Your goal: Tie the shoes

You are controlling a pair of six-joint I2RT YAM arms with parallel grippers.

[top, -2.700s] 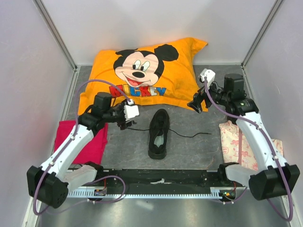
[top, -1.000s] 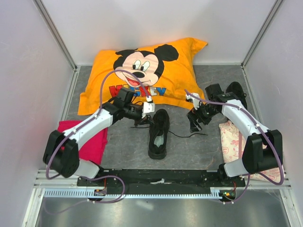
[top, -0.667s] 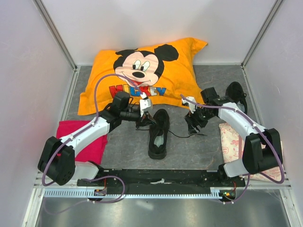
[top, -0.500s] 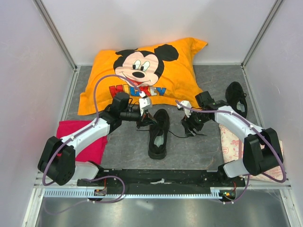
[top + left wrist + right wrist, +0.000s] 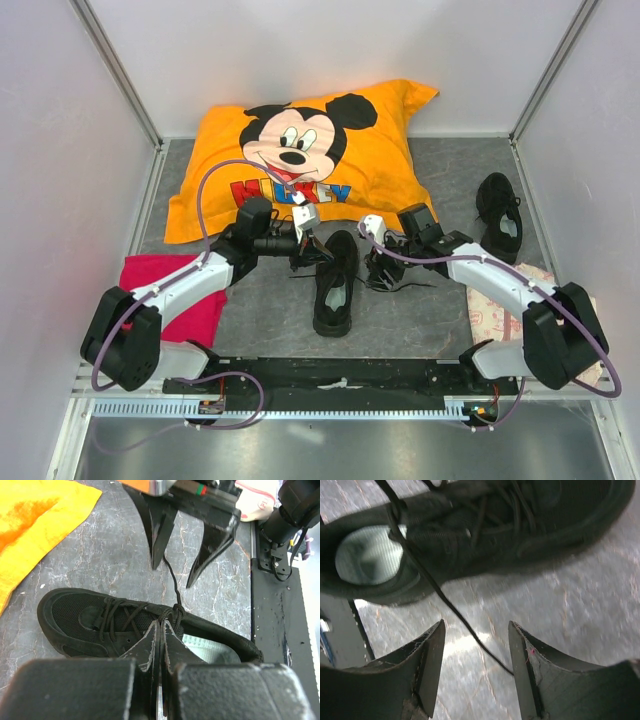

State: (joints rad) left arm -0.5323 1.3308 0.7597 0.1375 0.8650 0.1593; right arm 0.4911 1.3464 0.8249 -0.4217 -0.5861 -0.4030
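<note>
Right arm: over the last second it had swung in from off the pillow's [image 5: 300, 150] right front corner to a spot in front of the pillow's front edge, and its jaws had narrowed.
Right gripper [image 5: 378, 266]: released, fingers apart, low over the grey floor in front of the pillow. A loose black lace [image 5: 445, 600] ran through the gap between them without being pinched.
Left gripper [image 5: 303, 254]: clenched, fingertips [image 5: 152, 642] pressed together, also just in front of the pillow's front edge, over the near shoe's collar. Whether a lace was caught between them could not be told.
Near shoe [image 5: 336, 285]: flat on its sole in front of the middle of the pillow's front edge, toe toward the pillow, pale insole showing, laces threaded but untied. It lay between the two grippers.
From the left wrist: the right gripper [image 5: 175, 572] stood just past the near shoe [image 5: 100, 620], with the lace [image 5: 170, 577] rising from the eyelets toward it.
Far shoe [image 5: 498, 205]: off the pillow's right front corner, well apart from both grippers.
Red cloth [image 5: 205, 305]: in front of the pillow's left front corner, partly under the left arm.
Patterned cloth [image 5: 490, 312]: in front of the pillow's right corner, partly under the right arm.
</note>
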